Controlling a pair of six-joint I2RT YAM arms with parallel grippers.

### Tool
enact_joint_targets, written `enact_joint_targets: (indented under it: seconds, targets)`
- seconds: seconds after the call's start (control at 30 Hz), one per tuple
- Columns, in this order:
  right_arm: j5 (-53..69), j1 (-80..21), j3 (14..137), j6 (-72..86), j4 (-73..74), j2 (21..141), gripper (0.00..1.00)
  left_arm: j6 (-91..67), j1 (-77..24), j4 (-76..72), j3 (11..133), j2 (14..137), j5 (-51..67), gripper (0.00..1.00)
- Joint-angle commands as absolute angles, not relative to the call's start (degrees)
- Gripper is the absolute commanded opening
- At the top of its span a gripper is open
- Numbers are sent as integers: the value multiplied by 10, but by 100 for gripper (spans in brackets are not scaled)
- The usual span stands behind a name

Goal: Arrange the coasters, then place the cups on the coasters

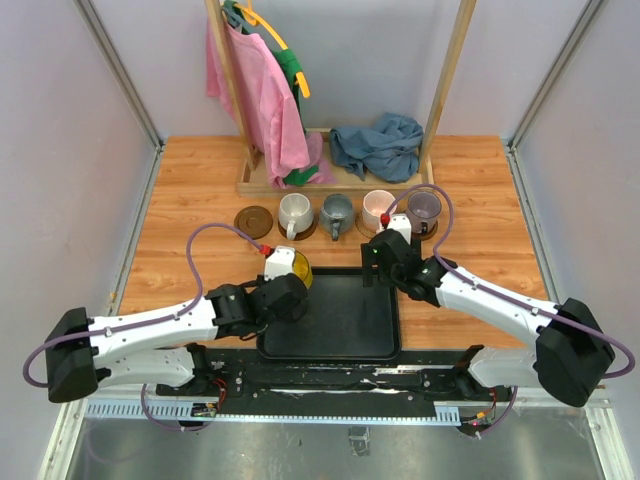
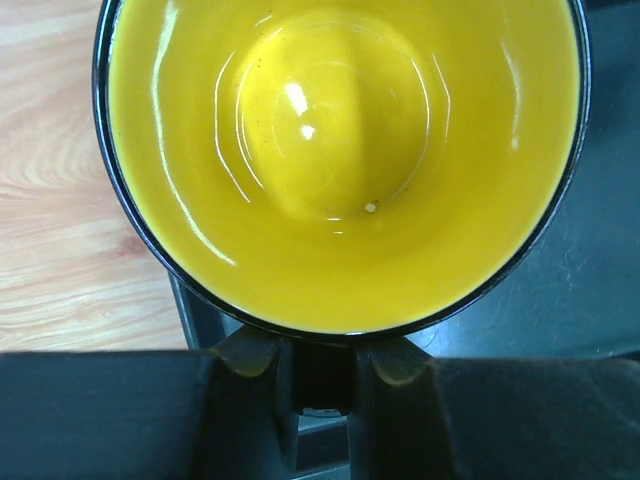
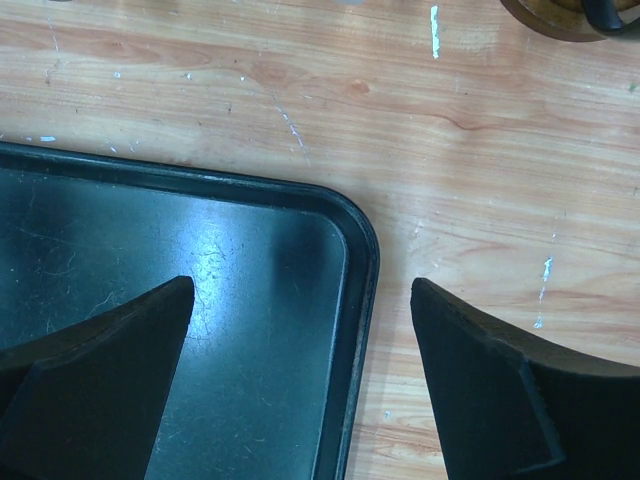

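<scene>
- Left claw [image 1: 284,274]: narrowed onto the near side of the yellow cup [image 1: 297,268]. In the left wrist view the fingertips [image 2: 245,355] pinch a dark part at the cup's edge; whether that is the handle or the wall cannot be told.
- Yellow cup [image 2: 340,160]: upright, mouth facing the wrist camera, nothing inside. It sits at the far left corner of the black tray [image 1: 340,320], partly over the tray rim and partly over the wooden tabletop [image 1: 180,200].
- Right claw [image 3: 300,300]: spread wide, nothing between its fingers, poised over the tray's far right corner [image 3: 365,250]; seen from above at [image 1: 380,255].
- Row beyond the tray, left to right: empty coaster [image 1: 254,218], dark brown; white cup [image 1: 294,212]; grey cup [image 1: 336,212]; pink cup [image 1: 378,207]; purple cup [image 1: 424,207]. Each of these four cups stands on its own coaster.
- Back of the tabletop: wooden rack [image 1: 340,185] with a pink garment [image 1: 265,100] hanging from it and a blue cloth [image 1: 378,145] heaped on its base.
</scene>
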State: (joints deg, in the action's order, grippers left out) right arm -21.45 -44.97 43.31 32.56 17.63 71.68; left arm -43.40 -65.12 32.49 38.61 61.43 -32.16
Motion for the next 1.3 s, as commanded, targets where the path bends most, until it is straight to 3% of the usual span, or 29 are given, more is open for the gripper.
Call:
enact_joint_targets:
  seconds: [0.0, 0.37, 0.57, 1.27]
  targets:
    - [-237, -433, 428, 324, 180, 710, 91, -451, -653, 339, 418, 594, -416, 1]
    - [-236, -433, 426, 312, 173, 699, 91, -414, -522, 338, 400, 559, -425, 1]
    - [-239, -432, 427, 304, 173, 702, 91, -344, -431, 265, 389, 552, -402, 0]
    - [-250, -421, 437, 292, 186, 705, 91, -193, -200, 50, 473, 768, -240, 0]
